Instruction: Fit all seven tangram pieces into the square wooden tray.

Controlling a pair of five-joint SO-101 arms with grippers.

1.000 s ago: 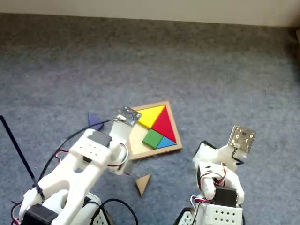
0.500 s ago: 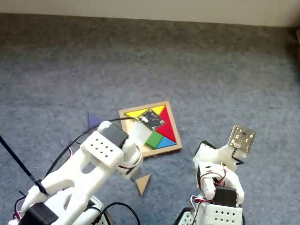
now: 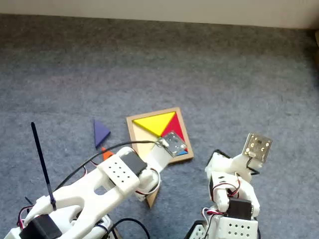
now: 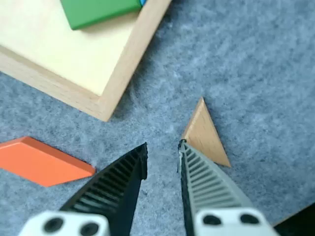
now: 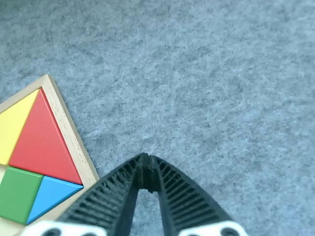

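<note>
Nearest, the left hand [image 4: 162,145] hangs low over the grey felt desk [image 3: 224,74], its fingers slightly spread and pinching nothing. One fingertip sits just beside the tan triangle [image 4: 204,132]. From the high view the left arm covers half of that triangle and all but a sliver of the orange parallelogram [image 4: 42,160]. The right hand [image 5: 144,167] has its fingers pressed together over bare felt, near a corner of the square wooden tray [image 5: 69,128].

In the tray lie four pieces: the green square [image 4: 98,10], the blue triangle [image 5: 51,194], the red triangle [image 3: 175,128] and the yellow triangle [image 3: 152,123]. Bare pale floor shows beside the green square. In the high view the left wrist hides the green square and most of the blue triangle.

The purple triangle [image 3: 100,132] lies on the felt, apart from the tray.
</note>
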